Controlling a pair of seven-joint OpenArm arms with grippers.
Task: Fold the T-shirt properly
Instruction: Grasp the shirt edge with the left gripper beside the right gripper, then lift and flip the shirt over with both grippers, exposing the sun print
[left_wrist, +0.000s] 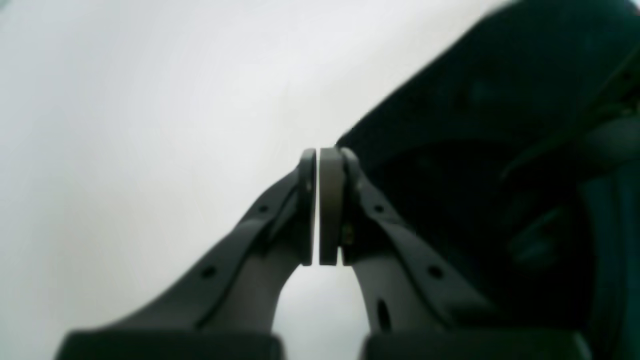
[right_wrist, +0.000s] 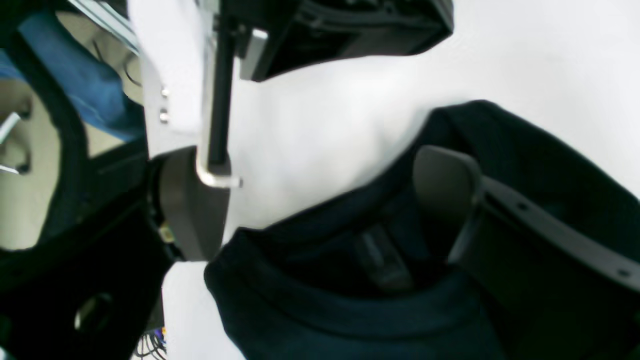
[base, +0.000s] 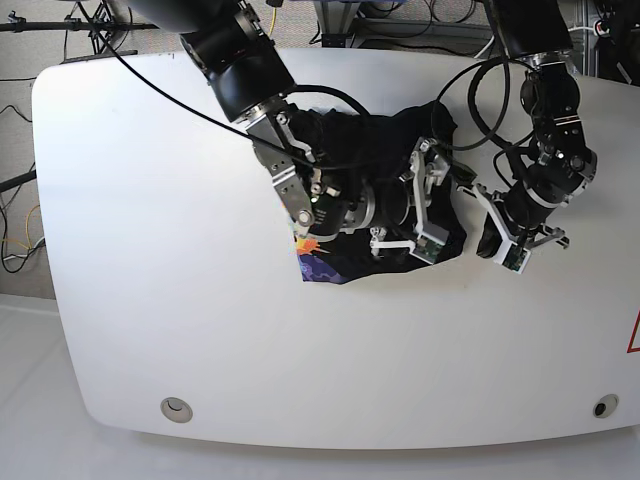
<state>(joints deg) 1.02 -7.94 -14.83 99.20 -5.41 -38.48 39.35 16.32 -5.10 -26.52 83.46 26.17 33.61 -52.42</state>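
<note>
A white table (base: 150, 250) with rounded corners fills the base view, with cables on the floor behind its far edge. Going from left to right in this view, first comes the right arm, which reaches down from the top to the middle of the table, where the T-shirt (base: 385, 190) lies mostly flat as a compact black shape; a small part of its print, orange and purple, shows at the lower left corner of the shirt. The right gripper (right_wrist: 320, 200) stands over the shirt with its jaws wide apart, and in its wrist view the black cloth with the collar lies between the two fingers, both finger pads well above the fabric; nothing is clamped. Further right, the left gripper (left_wrist: 318, 205) is just beside the right edge of the shirt, over bare table, and its jaws are pressed together with no cloth between them. The shirt is so compact that I cannot tell its long axis. In my judgement the right arm is the nearer one, and the next move depends on closing on the cloth below it. There are no containers on the table.
</note>
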